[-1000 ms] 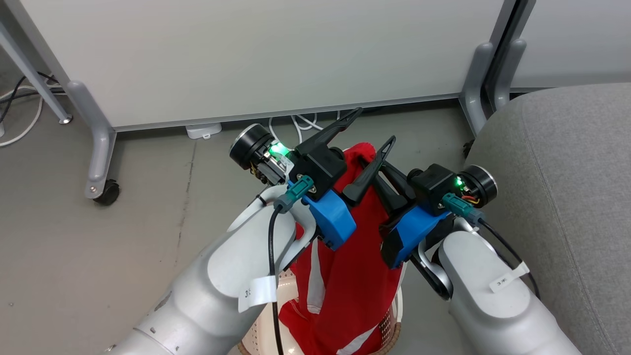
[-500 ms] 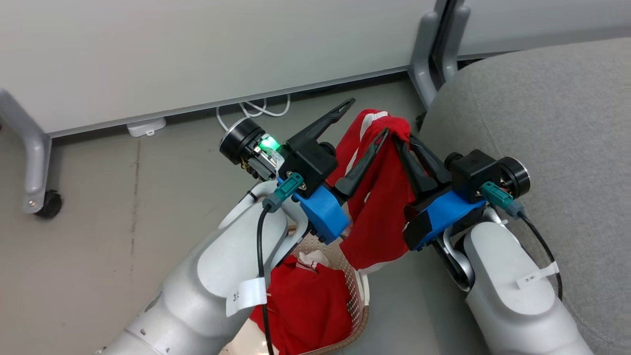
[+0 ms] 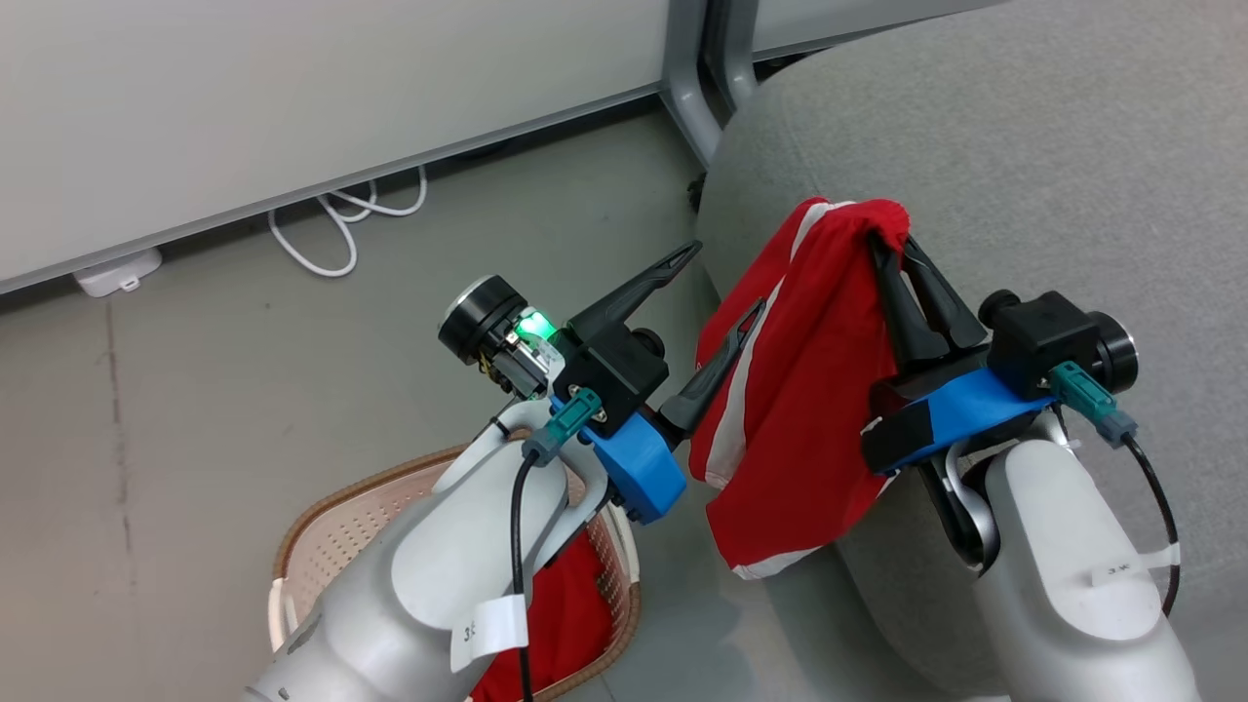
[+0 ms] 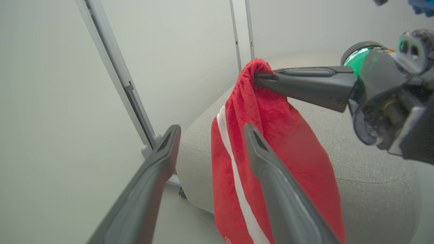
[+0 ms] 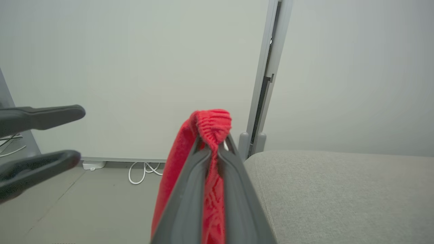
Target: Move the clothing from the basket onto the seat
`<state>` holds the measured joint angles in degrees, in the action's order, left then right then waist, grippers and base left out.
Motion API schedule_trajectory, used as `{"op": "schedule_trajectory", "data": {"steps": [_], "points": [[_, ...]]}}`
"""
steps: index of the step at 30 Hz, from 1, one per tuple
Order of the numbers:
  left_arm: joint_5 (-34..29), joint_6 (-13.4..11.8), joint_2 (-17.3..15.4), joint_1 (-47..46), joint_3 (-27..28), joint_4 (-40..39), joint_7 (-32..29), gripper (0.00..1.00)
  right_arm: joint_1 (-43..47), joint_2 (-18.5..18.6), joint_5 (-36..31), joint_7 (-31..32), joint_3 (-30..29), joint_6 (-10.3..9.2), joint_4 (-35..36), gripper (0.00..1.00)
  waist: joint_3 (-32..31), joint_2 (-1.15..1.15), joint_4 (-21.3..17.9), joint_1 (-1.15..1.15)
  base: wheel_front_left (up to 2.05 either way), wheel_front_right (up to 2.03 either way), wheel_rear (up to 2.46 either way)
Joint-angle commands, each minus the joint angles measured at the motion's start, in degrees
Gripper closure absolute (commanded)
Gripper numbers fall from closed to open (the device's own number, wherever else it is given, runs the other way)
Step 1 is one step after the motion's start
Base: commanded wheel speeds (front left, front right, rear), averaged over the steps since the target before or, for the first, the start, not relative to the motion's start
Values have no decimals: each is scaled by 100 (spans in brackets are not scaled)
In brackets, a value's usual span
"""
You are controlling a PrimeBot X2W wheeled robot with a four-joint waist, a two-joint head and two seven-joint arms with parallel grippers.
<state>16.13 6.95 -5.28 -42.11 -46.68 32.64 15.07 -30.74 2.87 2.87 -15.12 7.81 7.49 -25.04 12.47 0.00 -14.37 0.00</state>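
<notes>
now right fingers (image 3: pixel 902 312) pinch soft red clothing (image 3: pixel 799 409) w/ white stripe nr grey fabric seat (image 3: pixel 1024 146); left fingers (image 3: pixel 634 290) spread.

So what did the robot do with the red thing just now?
The robot turned, so the view shifted. The right tool carried the red garment off the basket and over to the edge of the seat, where it hangs. Unchanged: right tool shut on it, left tool open and empty alongside, more red clothing in the basket.

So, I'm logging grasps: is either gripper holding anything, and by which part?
The right gripper pinches the red shorts by their gathered top edge; the left gripper is open, empty.
</notes>
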Motion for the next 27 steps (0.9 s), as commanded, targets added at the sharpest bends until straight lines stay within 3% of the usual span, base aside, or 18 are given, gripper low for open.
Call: {"op": "schedule_trajectory", "data": {"steps": [1,12,19,27], "points": [[-10,11,-29,92,14,-59,16,0,105,3,-31,-5,-83,1,77,100,88,0,-224,0,0,0,0],[-59,44,-23,306,-191,-120,16,0,507,0,-130,-5,-745,1,535,100,158,0,-844,0,0,0,0],[-33,56,53,361,-340,-137,16,0,920,1,-169,-6,-1168,1,730,100,152,0,-895,0,0,0,0],[-3,63,66,356,-391,-131,16,0,1104,1,-139,-5,-1272,1,790,100,123,0,-846,0,0,0,0]]}}
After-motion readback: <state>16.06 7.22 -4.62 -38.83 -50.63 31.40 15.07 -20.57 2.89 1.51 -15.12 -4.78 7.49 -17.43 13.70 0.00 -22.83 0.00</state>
